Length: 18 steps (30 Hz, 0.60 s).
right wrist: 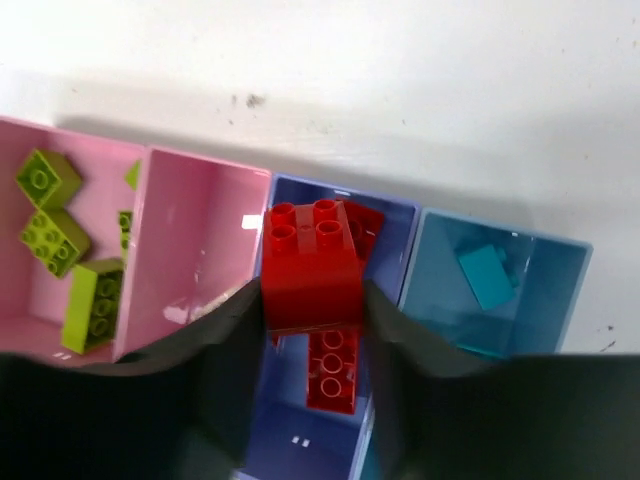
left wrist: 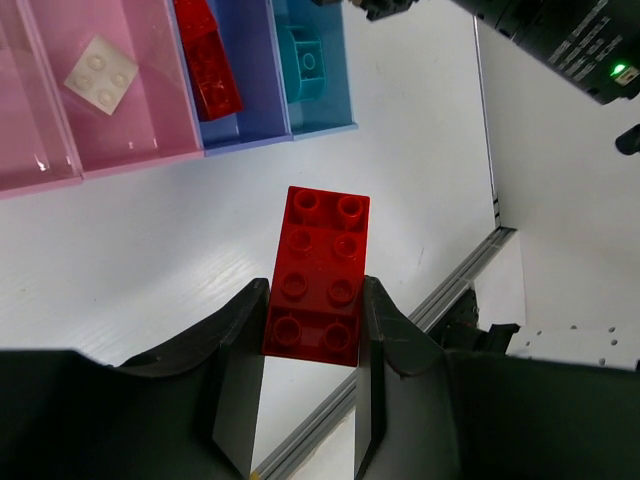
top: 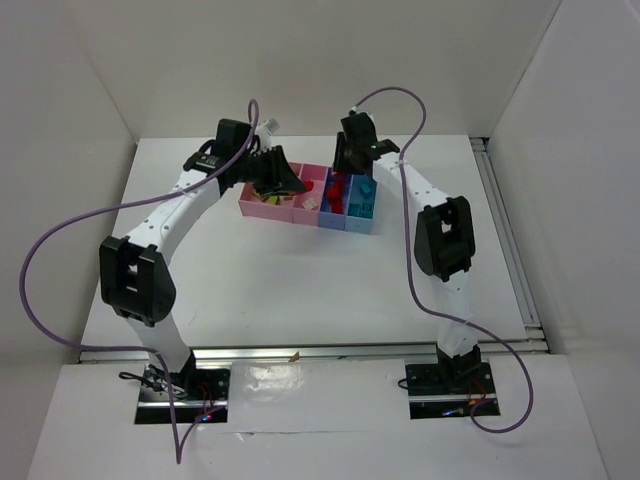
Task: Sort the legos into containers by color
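Left end effector (left wrist: 314, 305), lower centre of its wrist view, pinches a long red brick (left wrist: 325, 235) over the worktop (left wrist: 120, 250), short of the periwinkle bin (left wrist: 258, 60) at upper centre. Right end effector (right wrist: 312, 305) pinches a second red brick (right wrist: 305, 265) directly above that bin's other red pieces (right wrist: 330, 375). Best practice: release the right brick low and centred, retract, then advance the left.

A fixed camera, high above and behind both arm bases (top: 175, 385), looks down over the whole white bench (top: 300, 290) from afar. The left wrist camera sits near the bench, facing the containers (left wrist: 140, 160) at an angle. The right wrist camera looks straight down, close above them. All three views share the containers.
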Available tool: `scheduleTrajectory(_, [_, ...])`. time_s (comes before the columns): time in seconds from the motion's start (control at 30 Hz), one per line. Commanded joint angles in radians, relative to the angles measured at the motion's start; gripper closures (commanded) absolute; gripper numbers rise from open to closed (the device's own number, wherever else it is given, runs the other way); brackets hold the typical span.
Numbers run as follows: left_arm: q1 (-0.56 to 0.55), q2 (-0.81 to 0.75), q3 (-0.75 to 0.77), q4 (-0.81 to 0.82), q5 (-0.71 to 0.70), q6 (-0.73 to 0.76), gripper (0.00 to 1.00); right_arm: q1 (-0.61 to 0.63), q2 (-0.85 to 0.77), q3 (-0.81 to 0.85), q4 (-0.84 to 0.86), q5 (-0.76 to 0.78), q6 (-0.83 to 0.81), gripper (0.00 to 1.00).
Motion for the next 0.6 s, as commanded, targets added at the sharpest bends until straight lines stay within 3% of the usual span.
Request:
scheduleTrajectory(0.0, [-0.022, 0.022, 0.051, -0.022, -0.002, 0.026, 1.0, 0.006, 0.02, 0.077, -0.009, 0.014, -0.013, 0.44])
scheduleTrajectory(0.13, [-0.032, 0.032, 0.085, -0.04, -0.005, 0.046, 1.0, 0.006, 0.006, 0.043, -0.009, 0.014, -0.013, 0.35])
scheduleTrajectory(0.43, [-0.052, 0.122, 0.178, -0.05, 0.004, 0.046, 1.0, 0.006, -0.178, -0.124, 0.04, 0.099, -0.013, 0.35])
scheduleTrajectory(0.57, [-0.081, 0.2, 0.258, -0.05, 0.004, 0.028, 1.0, -0.008, -0.349, -0.371, 0.104, 0.23, 0.011, 0.33])
